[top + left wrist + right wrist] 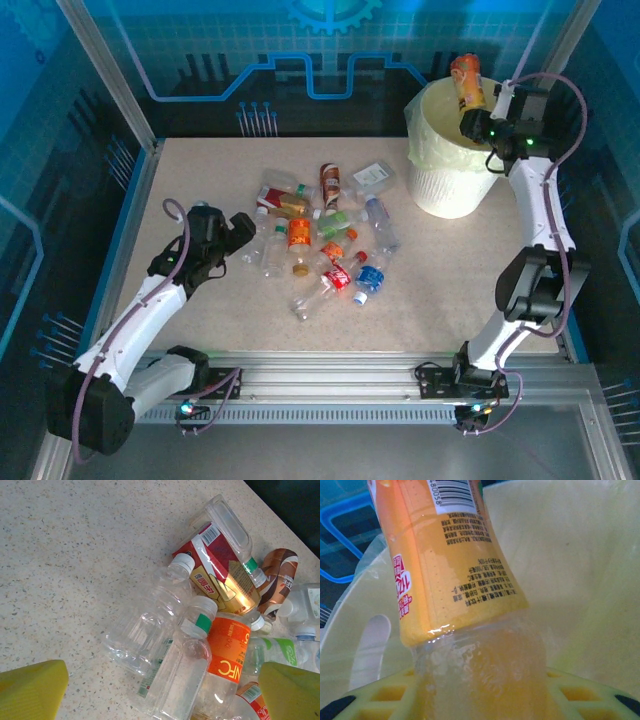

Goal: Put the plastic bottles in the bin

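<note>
Between the fingers of my right claw (474, 122): one orange-labelled bottle (467, 82), clamped at its clear end, tilted, held directly over the bin (445, 195), whose pale yellow liner (580, 555) lies below and behind it. Just ahead of my left claw (238, 232), spread wide and empty above the table (200, 180): heap of bottles (320, 240), clear-bodied, red, orange, green and brown labels, lying against one another.

tabletop (200, 180): beige, speckled | walls (200, 40): blue (gear graphic) | near rail (330, 375): aluminium
</note>
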